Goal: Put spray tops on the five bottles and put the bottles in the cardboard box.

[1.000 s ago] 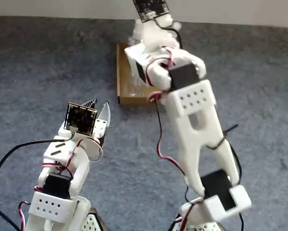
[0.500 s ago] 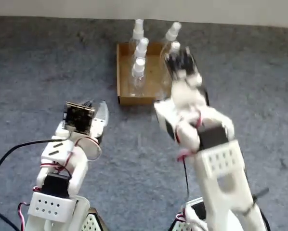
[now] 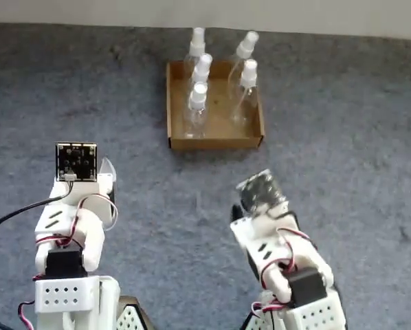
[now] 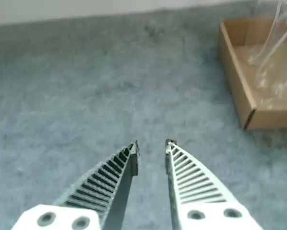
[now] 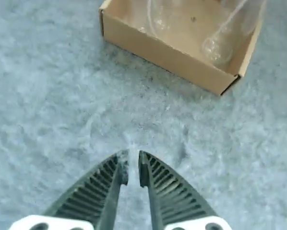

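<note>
Five bottles [image 3: 196, 113] fitted with spray tops [image 3: 199, 89] are stood upright in the cardboard box [image 3: 216, 143]. The left gripper [image 4: 152, 144] and right gripper [image 5: 132, 165] are held empty, slightly parted, above the grey tabletop [image 3: 329, 137].

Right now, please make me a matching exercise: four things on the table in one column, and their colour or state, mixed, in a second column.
1. cardboard box
2. spray bottles
3. left gripper
4. carpet

a. grey, covers the table
b. clear, white tops on
c. brown, holds five bottles
d. empty, slightly open

Pairs: 1-c, 2-b, 3-d, 4-a.
</note>
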Tool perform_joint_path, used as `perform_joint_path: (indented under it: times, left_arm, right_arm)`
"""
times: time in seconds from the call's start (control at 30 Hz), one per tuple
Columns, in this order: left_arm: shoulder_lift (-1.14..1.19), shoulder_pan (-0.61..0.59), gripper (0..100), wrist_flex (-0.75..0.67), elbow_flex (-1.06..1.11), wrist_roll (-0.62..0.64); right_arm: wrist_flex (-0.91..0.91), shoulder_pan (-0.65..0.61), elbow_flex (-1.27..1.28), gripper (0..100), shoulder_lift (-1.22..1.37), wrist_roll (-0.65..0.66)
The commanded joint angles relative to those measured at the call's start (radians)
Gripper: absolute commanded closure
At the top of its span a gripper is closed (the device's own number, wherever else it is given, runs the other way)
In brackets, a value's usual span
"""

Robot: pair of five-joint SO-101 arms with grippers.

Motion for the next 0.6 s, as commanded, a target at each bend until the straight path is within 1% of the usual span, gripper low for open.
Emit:
perform_joint_path:
  times: [0.0,0.1,0.2,0.33,0.4,0.5,0.53,0.57]
  left_arm:
    - [-0.016,-0.010,94,0.075,-0.038,-0.011]
    - [-0.016,-0.010,94,0.138,-0.038,-0.011]
    - [-0.016,-0.008,94,0.183,-0.033,-0.009]
    - [-0.016,-0.008,94,0.186,0.079,-0.011]
    - [-0.016,-0.008,94,0.132,0.177,-0.011]
    - [-0.016,-0.015,94,-0.066,0.351,-0.011]
    - [-0.005,-0.010,94,-0.135,0.371,-0.011]
    - [-0.005,-0.016,94,-0.169,0.360,-0.011]
  right_arm:
    - [0.038,0.041,0.090,99.1,-0.113,0.163]
    - [0.076,0.079,0.145,99.1,-0.073,0.210]
    - [0.081,0.122,0.154,99.1,-0.101,0.215]
    - [0.085,0.168,0.226,99.1,-0.102,0.215]
    - [0.077,0.180,0.277,99.1,-0.102,0.215]
    - [0.070,0.182,0.332,99.1,-0.101,0.215]
    - [0.079,0.182,0.338,99.1,-0.101,0.215]
    - [0.087,0.182,0.341,99.1,-0.101,0.215]
